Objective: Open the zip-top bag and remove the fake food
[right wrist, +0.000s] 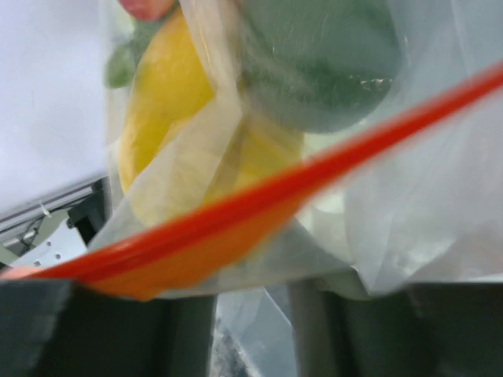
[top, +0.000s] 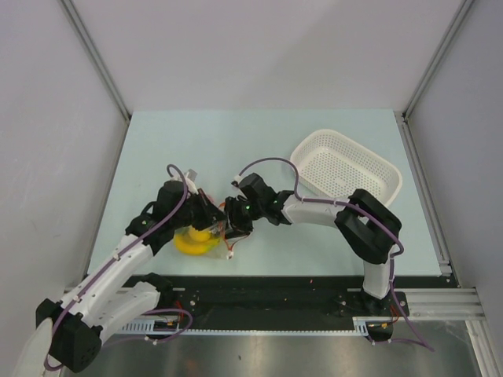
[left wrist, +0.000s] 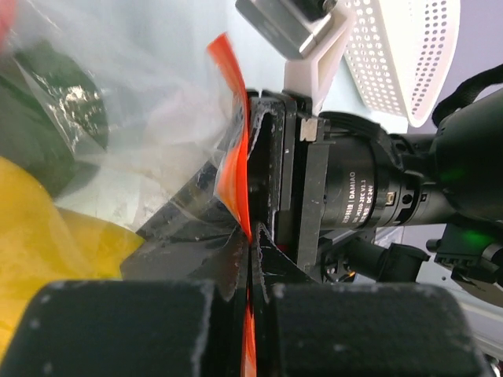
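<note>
One grip | left gripper (left wrist: 248, 294) clamps zip-top bag (left wrist: 149, 110); right gripper (top: 234, 222) still closing | fake food (right wrist: 169, 102) inside

- The left gripper (left wrist: 248, 267) has its dark padded fingers (left wrist: 118, 330) pinched together on the red zip strip (left wrist: 236, 157).
- The clear zip-top bag (left wrist: 157, 102) billows left, with yellow fake food (left wrist: 47, 243) and a dark green piece (left wrist: 55, 102) inside.
- The right gripper (left wrist: 266, 157) lies against the strip's far side.
- A white perforated basket (left wrist: 401, 55) sits beyond.
</note>
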`<state>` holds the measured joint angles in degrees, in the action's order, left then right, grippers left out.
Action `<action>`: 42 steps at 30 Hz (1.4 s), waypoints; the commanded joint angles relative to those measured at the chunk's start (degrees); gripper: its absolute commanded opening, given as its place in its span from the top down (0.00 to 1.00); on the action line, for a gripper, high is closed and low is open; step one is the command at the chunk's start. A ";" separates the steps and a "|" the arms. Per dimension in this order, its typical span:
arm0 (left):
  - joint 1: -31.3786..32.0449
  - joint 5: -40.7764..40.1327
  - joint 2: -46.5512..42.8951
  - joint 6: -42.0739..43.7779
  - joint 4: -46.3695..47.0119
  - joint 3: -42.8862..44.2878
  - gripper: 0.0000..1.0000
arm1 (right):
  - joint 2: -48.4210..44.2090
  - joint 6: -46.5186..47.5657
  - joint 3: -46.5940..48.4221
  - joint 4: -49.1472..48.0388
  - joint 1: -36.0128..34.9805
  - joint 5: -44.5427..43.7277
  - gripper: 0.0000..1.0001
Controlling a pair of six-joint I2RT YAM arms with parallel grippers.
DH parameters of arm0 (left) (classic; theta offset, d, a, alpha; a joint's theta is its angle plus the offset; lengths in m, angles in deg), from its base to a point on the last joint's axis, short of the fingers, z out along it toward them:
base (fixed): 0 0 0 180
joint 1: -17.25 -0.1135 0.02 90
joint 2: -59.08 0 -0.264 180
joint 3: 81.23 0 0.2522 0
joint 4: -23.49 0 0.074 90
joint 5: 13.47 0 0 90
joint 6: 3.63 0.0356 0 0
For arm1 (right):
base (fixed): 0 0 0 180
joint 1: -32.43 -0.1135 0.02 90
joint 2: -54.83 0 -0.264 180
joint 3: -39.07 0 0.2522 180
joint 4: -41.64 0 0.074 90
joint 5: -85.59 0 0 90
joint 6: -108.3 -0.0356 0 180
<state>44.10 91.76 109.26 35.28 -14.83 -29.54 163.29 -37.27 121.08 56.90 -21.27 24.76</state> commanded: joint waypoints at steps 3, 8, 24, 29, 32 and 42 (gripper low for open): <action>2.15 4.03 -4.12 -3.31 3.29 -0.58 1.00 | 0.70 -1.65 -0.05 -3.08 -1.50 -3.50 0.82; 2.24 3.06 -5.70 -2.17 2.06 -0.41 1.00 | -2.29 0.90 -0.05 0.43 -1.07 -5.09 1.00; 2.15 2.00 -3.15 4.86 1.62 4.87 1.00 | -9.77 16.71 15.59 34.42 -2.12 -20.11 1.00; 2.24 2.18 -1.75 5.39 1.70 5.84 1.00 | -8.19 20.58 16.39 35.07 -2.29 -21.78 1.00; 2.24 2.88 -1.31 5.39 2.32 5.92 1.00 | -6.34 22.96 16.13 35.33 -1.86 -22.58 0.92; 2.24 5.08 0.28 4.42 4.25 6.28 1.00 | -5.37 24.81 15.16 31.11 -1.50 -19.32 0.84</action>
<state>46.00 95.01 109.47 39.39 -14.28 -26.41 159.20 -14.37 135.20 89.73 -22.86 4.98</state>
